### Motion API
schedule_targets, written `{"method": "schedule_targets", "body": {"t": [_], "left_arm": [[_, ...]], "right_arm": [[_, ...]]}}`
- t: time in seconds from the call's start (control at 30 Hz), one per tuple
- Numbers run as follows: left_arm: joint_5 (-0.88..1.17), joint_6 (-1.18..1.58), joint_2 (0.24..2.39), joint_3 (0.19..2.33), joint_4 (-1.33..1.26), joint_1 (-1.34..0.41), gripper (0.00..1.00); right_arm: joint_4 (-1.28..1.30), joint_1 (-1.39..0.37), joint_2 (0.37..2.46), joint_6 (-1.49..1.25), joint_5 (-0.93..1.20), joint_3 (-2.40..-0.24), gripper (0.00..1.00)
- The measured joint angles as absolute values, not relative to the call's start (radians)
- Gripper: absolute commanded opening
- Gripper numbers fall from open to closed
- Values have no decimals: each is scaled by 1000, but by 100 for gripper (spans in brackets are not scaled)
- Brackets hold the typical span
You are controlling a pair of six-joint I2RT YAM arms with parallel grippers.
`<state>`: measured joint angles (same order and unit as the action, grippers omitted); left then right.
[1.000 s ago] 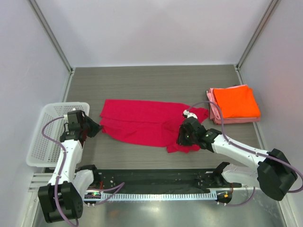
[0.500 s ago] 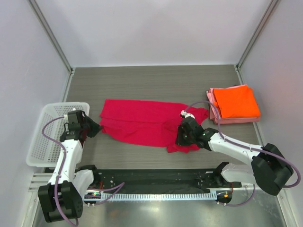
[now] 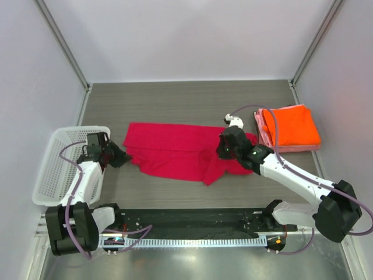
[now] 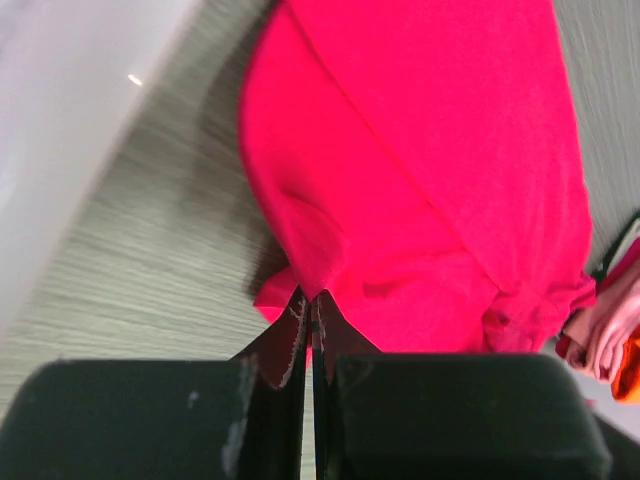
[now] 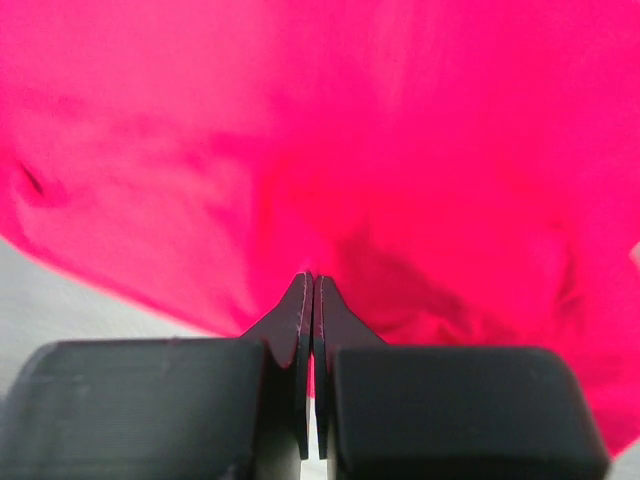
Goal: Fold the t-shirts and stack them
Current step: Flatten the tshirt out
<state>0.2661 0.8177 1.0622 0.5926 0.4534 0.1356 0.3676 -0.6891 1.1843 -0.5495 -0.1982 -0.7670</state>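
Broadly, the grey counter (image 3: 175, 99) carries a crimson-magenta t-shirt (image 3: 172, 151) spread between the two arms. A white mesh basket (image 3: 52, 169) sits just outside the left end effector (image 3: 120, 158), whose fingers are pressed together on the shirt's left edge. The right end effector (image 3: 224, 153) pinches its bunched right end. Farther out on that side, a folded orange t-shirt (image 3: 291, 125) lies atop a pale pink t-shirt (image 3: 291, 149).

Soft matt crimson t-shirt (image 3: 169, 153), grey wood-grain table (image 3: 175, 105), plastic mesh basket (image 3: 54, 168)
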Motion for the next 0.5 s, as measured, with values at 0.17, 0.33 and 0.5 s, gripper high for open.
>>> {"method": "schedule_targets", "body": {"t": [0.17, 0.33, 0.5], "left_arm": [[329, 804, 1110, 648, 436, 120, 0], [357, 804, 1117, 720, 430, 119, 0], [424, 832, 1143, 791, 413, 164, 0]], "right_arm": [[369, -665, 1169, -527, -315, -890, 1], [379, -643, 1159, -505, -411, -966, 1], [389, -611, 1127, -481, -482, -1018, 1]]}}
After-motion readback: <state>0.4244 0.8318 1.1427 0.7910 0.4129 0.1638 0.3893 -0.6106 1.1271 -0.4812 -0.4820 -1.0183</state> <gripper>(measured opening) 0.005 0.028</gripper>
